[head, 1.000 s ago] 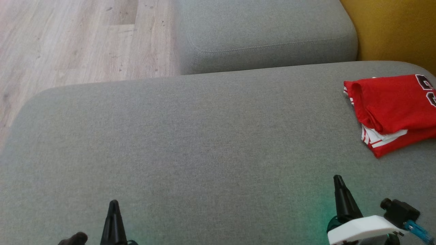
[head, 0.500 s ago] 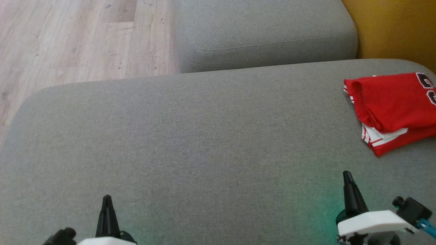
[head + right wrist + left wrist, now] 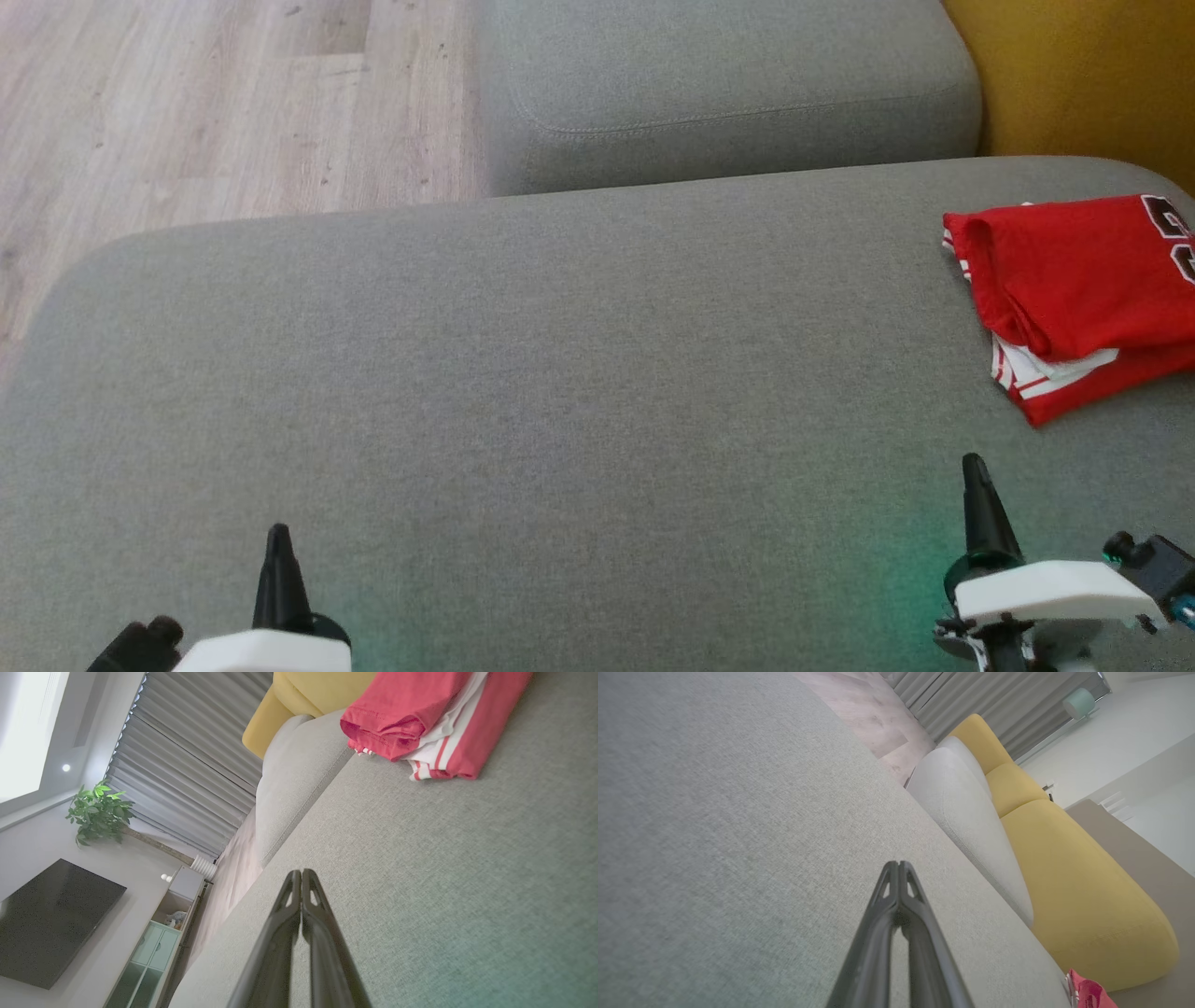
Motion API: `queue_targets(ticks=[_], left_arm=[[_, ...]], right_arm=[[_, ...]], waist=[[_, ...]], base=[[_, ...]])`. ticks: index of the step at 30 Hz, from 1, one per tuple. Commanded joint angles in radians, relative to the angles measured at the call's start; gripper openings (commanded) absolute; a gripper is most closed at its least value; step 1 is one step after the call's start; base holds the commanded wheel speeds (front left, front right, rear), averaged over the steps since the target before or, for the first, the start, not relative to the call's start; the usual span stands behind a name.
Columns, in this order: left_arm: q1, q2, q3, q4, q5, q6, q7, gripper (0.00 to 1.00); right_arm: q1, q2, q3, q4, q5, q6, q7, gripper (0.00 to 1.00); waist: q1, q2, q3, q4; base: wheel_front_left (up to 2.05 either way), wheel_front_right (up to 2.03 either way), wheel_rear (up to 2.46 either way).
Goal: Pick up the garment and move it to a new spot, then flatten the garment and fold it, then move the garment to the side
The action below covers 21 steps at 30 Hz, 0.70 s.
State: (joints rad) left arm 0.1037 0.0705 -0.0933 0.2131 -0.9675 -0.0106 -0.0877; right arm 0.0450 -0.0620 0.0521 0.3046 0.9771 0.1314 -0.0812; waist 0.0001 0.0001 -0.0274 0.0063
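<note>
The garment (image 3: pixel 1083 299) is a red jersey with white stripes and dark lettering, lying folded at the right edge of the grey sofa seat (image 3: pixel 560 373). It also shows in the right wrist view as the folded garment (image 3: pixel 420 723), and a red corner of the garment (image 3: pixel 1087 994) peeks into the left wrist view. My left gripper (image 3: pixel 278 534) is shut and empty above the seat's near left. My right gripper (image 3: pixel 973 462) is shut and empty, a short way in front of the garment. Both sets of fingertips are pressed together: left gripper (image 3: pixel 899 864), right gripper (image 3: pixel 301 872).
A second grey cushion (image 3: pixel 728 84) lies beyond the seat, with a yellow cushion (image 3: pixel 1083 75) at the far right. Wooden floor (image 3: pixel 187 112) runs past the seat's far left edge. A TV (image 3: pixel 46 924), a cabinet (image 3: pixel 159 947) and a plant (image 3: pixel 98 816) stand across the room.
Both grippers have spread outward, the left one to the left and the right one to the right and slightly up the view. The garment has stayed in place.
</note>
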Motion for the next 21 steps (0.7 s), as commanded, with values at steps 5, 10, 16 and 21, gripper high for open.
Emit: queue_targets(ticks=[5, 10, 16, 21], left_arm=[[-0.067, 0.013, 0.039, -0.021, -0.072, -0.02, 0.015, 0.0], [-0.08, 0.014, 0.051, -0.016, -0.132, -0.03, 0.03, 0.0], [-0.097, 0.014, 0.065, -0.01, -0.204, -0.042, 0.047, 0.0], [-0.111, 0.013, 0.077, -0.005, -0.263, -0.052, 0.062, 0.0]], right_arm=[[-0.065, -0.017, -0.006, -0.039, 0.072, 0.0, 0.016, 0.0], [-0.073, -0.017, -0.018, -0.041, 0.131, 0.0, 0.03, 0.0], [-0.083, -0.017, -0.032, -0.044, 0.201, -0.001, 0.047, 0.0], [-0.091, -0.017, -0.043, -0.046, 0.259, -0.001, 0.062, 0.0]], waist=[[-0.0001, -0.0001, 0.003, -0.001], [-0.0001, -0.0001, 0.005, -0.001], [-0.0001, -0.0001, 0.009, -0.002], [-0.0001, -0.0001, 0.011, -0.002]], base=[[0.0, 0.0, 0.0], [0.0, 0.0, 0.0], [0.0, 0.0, 0.0], [0.0, 0.0, 0.0]])
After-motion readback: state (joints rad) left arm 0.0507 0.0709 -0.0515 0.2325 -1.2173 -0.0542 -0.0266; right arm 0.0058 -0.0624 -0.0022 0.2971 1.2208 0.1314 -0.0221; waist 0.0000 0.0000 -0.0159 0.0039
